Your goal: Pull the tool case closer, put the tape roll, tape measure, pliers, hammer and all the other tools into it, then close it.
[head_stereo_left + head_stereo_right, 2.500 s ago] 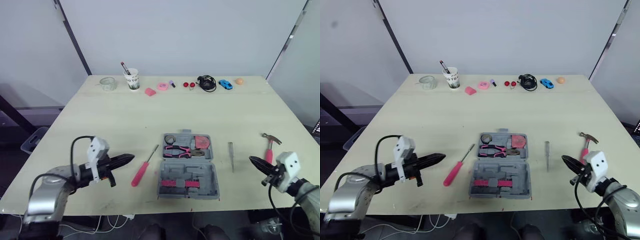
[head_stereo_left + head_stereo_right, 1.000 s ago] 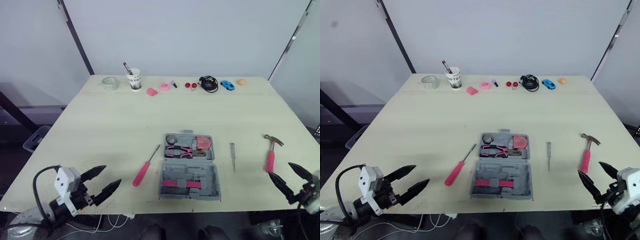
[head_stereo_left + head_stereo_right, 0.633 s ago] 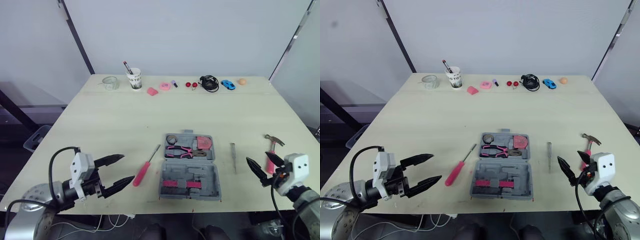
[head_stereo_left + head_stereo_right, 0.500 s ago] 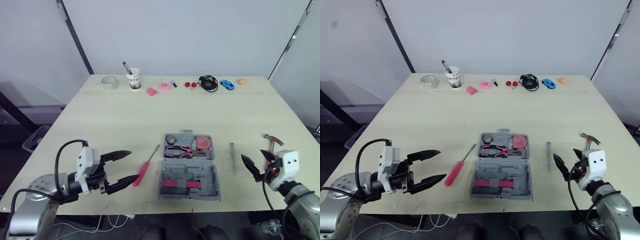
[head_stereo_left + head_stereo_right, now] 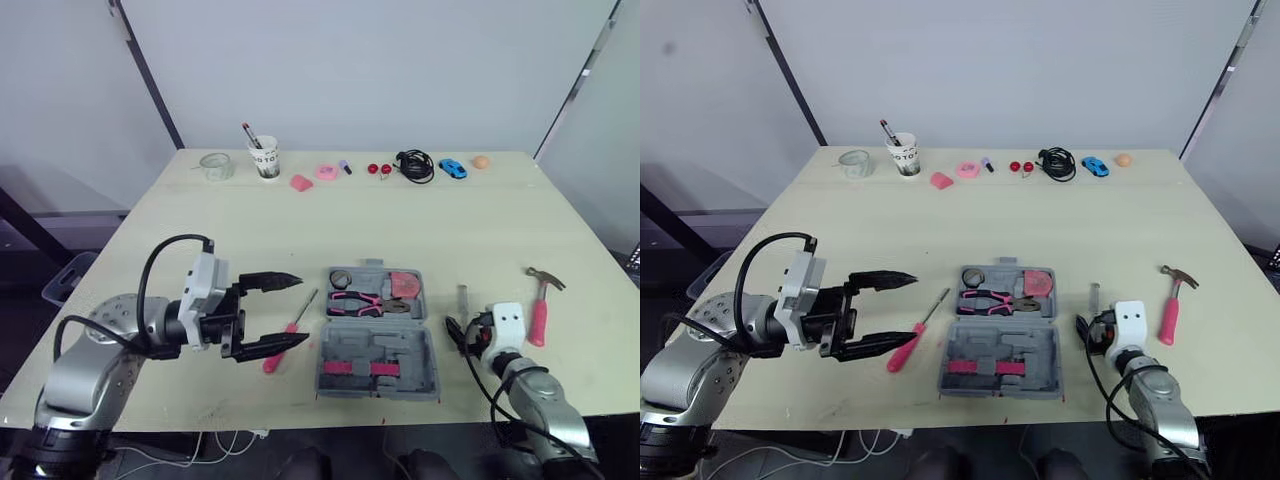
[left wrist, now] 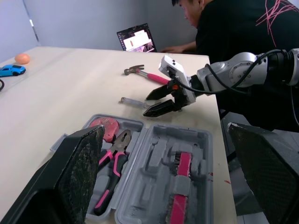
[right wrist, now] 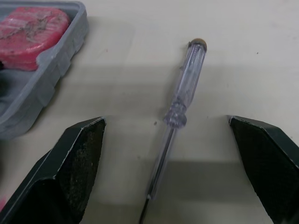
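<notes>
The left gripper (image 5: pixel 300 310) is advancing from the table's near edge over the screwdriver (image 5: pixel 902 350). The right gripper (image 6: pixel 148 105) is nearing the tester (image 7: pixel 184 88).

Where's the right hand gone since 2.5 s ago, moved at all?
Yes. The right hand moved left, away from the hammer, and is now at the clear screwdriver, closer to the tool case.
</notes>
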Controlling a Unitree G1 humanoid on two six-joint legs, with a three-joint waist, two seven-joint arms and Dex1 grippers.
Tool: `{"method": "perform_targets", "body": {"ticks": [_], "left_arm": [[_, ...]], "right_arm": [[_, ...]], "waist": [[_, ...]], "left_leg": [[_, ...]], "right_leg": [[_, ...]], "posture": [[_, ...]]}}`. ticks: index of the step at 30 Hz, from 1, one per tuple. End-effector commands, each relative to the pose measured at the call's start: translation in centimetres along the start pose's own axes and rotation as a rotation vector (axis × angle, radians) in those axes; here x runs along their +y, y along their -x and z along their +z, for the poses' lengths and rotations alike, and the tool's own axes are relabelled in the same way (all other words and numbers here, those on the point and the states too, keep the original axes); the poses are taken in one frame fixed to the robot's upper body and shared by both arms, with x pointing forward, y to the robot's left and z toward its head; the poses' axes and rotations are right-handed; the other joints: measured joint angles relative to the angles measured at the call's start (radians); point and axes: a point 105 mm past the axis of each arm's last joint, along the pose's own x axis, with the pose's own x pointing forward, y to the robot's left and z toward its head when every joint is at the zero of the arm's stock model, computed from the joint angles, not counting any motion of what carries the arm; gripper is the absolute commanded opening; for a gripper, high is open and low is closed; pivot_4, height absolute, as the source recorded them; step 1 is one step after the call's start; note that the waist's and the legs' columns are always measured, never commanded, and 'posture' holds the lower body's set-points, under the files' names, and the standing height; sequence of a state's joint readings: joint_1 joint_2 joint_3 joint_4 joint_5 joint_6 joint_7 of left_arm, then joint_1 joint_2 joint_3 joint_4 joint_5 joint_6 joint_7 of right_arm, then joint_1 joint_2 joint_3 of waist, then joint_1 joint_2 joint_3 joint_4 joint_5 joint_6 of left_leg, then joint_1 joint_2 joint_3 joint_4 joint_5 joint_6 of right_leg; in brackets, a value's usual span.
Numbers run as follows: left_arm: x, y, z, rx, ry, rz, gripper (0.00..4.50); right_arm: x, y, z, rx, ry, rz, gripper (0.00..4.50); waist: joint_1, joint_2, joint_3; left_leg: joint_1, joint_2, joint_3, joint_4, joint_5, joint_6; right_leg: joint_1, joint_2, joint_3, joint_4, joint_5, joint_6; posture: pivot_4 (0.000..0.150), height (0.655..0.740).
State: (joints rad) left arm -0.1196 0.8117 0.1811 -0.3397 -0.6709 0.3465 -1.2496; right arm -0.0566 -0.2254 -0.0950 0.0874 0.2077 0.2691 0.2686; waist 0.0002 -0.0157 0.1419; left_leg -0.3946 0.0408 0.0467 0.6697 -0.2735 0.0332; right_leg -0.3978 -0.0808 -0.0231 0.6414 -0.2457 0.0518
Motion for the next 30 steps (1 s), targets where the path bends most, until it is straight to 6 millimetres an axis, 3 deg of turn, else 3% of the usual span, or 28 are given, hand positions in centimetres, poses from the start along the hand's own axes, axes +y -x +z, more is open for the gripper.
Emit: {"method": "perform_targets", "body": {"ticks": [1,4,14,22,27,30], "left_arm": [[-0.5,-0.5,1.2,-0.013,-0.032,-0.046,4.50],[-0.5,-0.5,1.4,-0.016,-0.034,-0.049,4.50],[-0.3,-0.8,1.6,-0.026,-0.021,-0.066,4.50],[-0.2,-0.7,1.2,-0.020,-0.019,-0.067,4.50],[-0.1,-0.4,1.2,-0.016,-0.019,-0.061,4.50],[0.0,0.0,1.0,-0.010,-0.021,-0.060,4.50]], "right_arm": [[-0.1,-0.4,0.6,-0.029,0.009,-0.029,4.46],[-0.4,-0.7,0.5,-0.028,0.001,-0.057,4.46],[-0.6,-0.8,0.6,-0.037,0.057,-0.062,0.04],[-1.3,-0.5,1.3,-0.059,0.108,-0.059,0.04],[-2.1,0.6,4.9,-0.154,0.214,0.024,0.04],[-0.8,1.5,7.0,-0.176,0.300,0.188,0.04]], "waist": [[-0.004,0.000,0.000],[-0.011,0.000,0.000],[-0.014,0.000,0.000],[-0.014,0.000,0.000],[-0.014,0.002,0.001],[-0.015,0.002,0.002]], "left_leg": [[0.000,0.000,0.000,0.000,0.000,0.000],[0.000,0.000,-0.001,0.000,0.000,0.000],[0.001,0.000,0.000,0.000,0.000,0.000],[0.001,0.000,0.000,0.000,0.000,0.000],[0.001,0.000,0.001,0.000,0.000,0.000],[0.001,0.000,0.001,0.000,0.000,0.000]], "right_leg": [[0.000,0.000,0.000,0.000,0.000,0.000],[0.000,0.000,0.000,0.000,0.000,0.000],[0.000,0.000,0.001,0.000,0.000,0.000],[0.000,0.008,0.013,0.000,0.000,0.000],[0.000,0.009,0.016,0.000,0.000,0.000],[0.000,0.010,0.017,0.000,0.000,0.000]], "posture": [[0.150,0.7400],[0.150,0.7400],[0.150,0.7400],[0.150,0.7400],[0.150,0.7400],[0.150,0.7400]]}}
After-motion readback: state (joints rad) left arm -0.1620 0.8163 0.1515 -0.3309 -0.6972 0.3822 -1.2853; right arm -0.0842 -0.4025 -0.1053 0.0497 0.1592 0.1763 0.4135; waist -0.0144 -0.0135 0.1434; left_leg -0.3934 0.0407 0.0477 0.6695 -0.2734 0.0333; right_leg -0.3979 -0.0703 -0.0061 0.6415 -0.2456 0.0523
